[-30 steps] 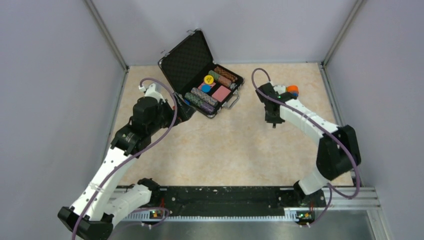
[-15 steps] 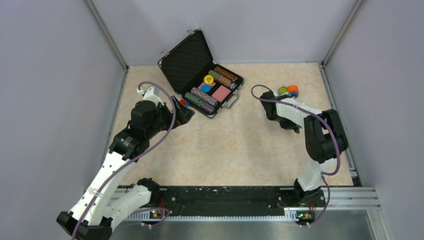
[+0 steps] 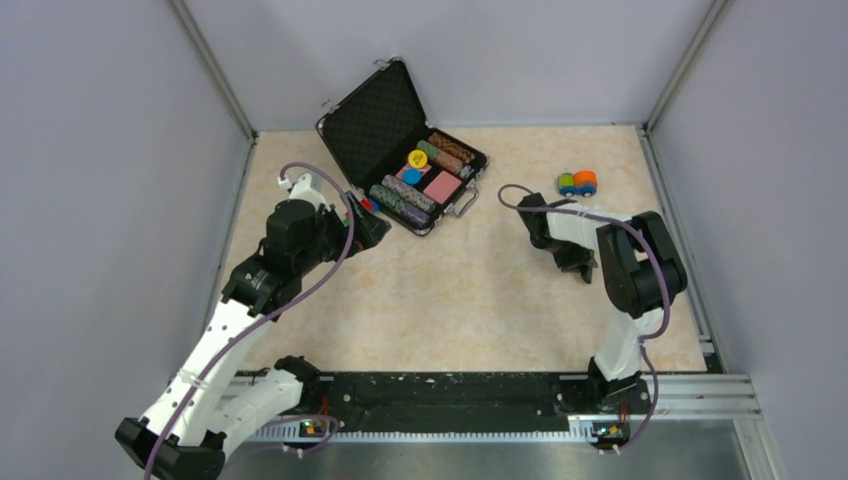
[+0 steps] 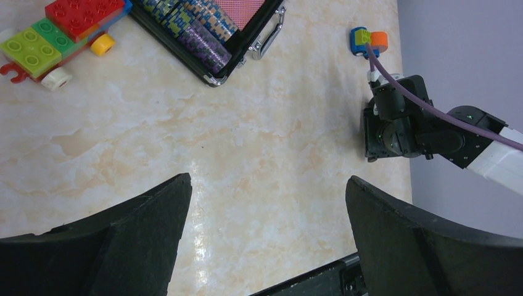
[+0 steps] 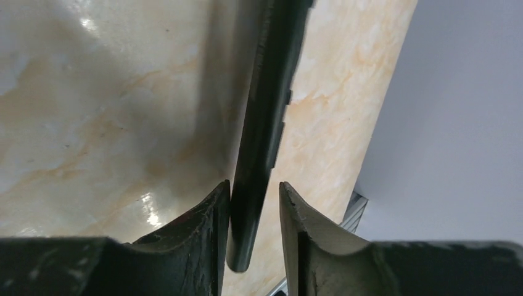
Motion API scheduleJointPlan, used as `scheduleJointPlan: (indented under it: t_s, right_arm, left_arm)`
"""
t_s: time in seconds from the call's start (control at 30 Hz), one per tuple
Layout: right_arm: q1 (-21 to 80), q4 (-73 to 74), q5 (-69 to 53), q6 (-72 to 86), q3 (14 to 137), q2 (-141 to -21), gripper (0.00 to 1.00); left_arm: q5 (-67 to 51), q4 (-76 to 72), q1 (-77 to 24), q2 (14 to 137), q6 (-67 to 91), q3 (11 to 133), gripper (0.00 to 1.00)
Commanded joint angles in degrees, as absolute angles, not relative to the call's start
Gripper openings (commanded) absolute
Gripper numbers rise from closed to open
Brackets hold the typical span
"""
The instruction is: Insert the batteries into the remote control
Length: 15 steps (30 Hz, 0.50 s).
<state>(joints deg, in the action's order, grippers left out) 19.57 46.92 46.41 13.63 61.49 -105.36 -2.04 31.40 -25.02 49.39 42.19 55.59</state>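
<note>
The remote control (image 5: 265,123) is a slim black bar standing on edge on the marble tabletop, seen only in the right wrist view. My right gripper (image 5: 254,186) straddles its near end: the left finger touches it, and a clear gap separates it from the right finger, so the jaws are open. In the top view the right gripper (image 3: 573,260) is low over the table at right of centre and hides the remote. My left gripper (image 4: 268,203) hangs wide open with nothing between its fingers, left of the chip case. The batteries are out of view.
An open black case (image 3: 372,125) of poker chips stands at the back centre. A small green and orange toy (image 3: 577,183) lies at the back right. A toy car of red, green and blue bricks (image 4: 55,31) sits beside the case. Grey walls enclose three sides.
The right arm folded back and swung its gripper lower and nearer, uncovering the small toy. Its jaws have loosened around the remote. The left arm barely moved.
</note>
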Motion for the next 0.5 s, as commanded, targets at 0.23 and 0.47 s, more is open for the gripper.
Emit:
scheduleJointPlan:
  t_s: [0.23,0.47]
  right_arm:
    - [19.6,47.3,30.2,15.7,64.4,-96.0,0.71]
    - [19.7,54.0,25.4,23.8,68.6,-77.1,0.99]
  left_arm:
    - [4.7,39.5,-24.7,46.3,41.8,58.9,0.99]
    - [9.6,50.2,-24.8,37.8,41.2,61.9,0.99]
